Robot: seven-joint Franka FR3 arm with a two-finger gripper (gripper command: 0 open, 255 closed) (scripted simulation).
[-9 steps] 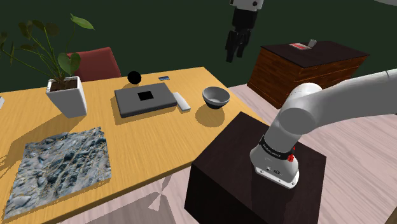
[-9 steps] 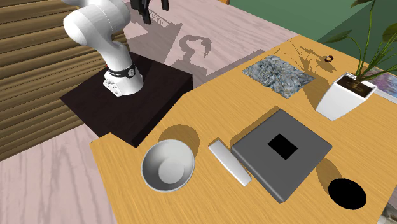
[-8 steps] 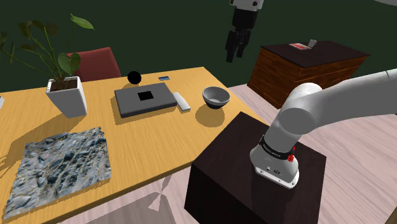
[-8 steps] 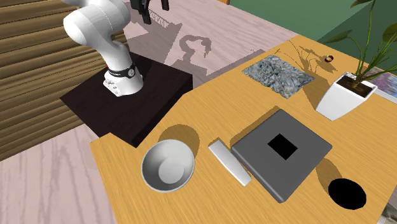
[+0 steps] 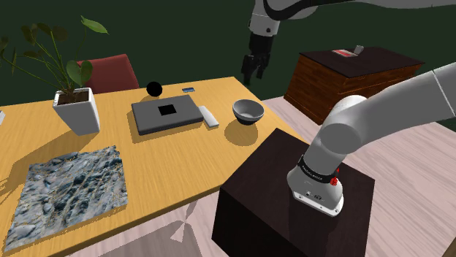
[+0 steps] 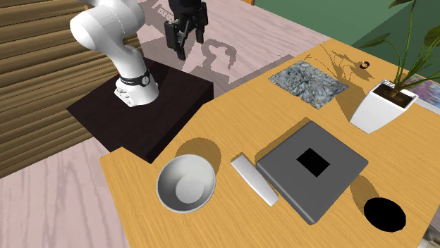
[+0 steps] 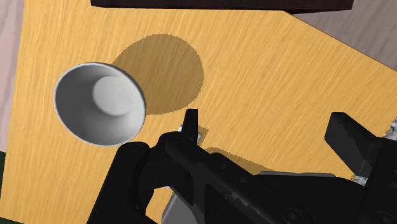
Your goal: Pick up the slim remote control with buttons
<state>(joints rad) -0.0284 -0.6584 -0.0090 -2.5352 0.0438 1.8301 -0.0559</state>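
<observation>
Just beside grey bowl (image 5: 248, 111), slim white remote (image 5: 209, 117) lying flat, gripper (image 5: 253, 76) well above bowl, fingers apart, holding nothing

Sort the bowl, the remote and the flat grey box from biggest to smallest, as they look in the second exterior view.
Biggest: flat grey box
Middle: bowl
Smallest: remote, clearly the slimmest
</observation>
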